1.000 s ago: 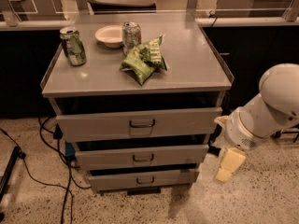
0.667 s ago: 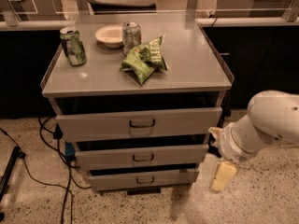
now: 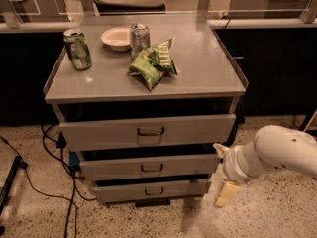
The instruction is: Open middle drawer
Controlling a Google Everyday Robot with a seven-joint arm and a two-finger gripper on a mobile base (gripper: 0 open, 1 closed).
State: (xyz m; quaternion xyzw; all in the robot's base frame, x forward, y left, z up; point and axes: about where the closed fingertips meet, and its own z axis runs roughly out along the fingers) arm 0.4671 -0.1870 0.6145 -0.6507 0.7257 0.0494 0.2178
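Note:
The grey cabinet (image 3: pixel 208 71) has three drawers. The middle drawer (image 3: pixel 109 168) is a low, wide grey front with a small dark bar handle (image 3: pixel 151 168) at its centre. A dark gap shows above its front. My gripper (image 3: pixel 223 171) is at the end of the white arm (image 3: pixel 277 155), low at the right. It sits just beside the right end of the middle drawer's front, well to the right of the handle. Its two cream fingers (image 3: pixel 227 193) stand apart, one above the other, and hold nothing.
On the cabinet top are a green can (image 3: pixel 78 49), a silver can (image 3: pixel 139 37), a white bowl (image 3: pixel 116 37) and green snack bags (image 3: pixel 152 62). The taller top drawer (image 3: pixel 99 133) and the lowest drawer (image 3: pixel 119 191) flank the middle one. Black cables (image 3: pixel 64 182) trail on the floor at the left.
My arm has moved left and a little lower, bringing the gripper closer to the right end of the middle drawer. The drawers have not moved.

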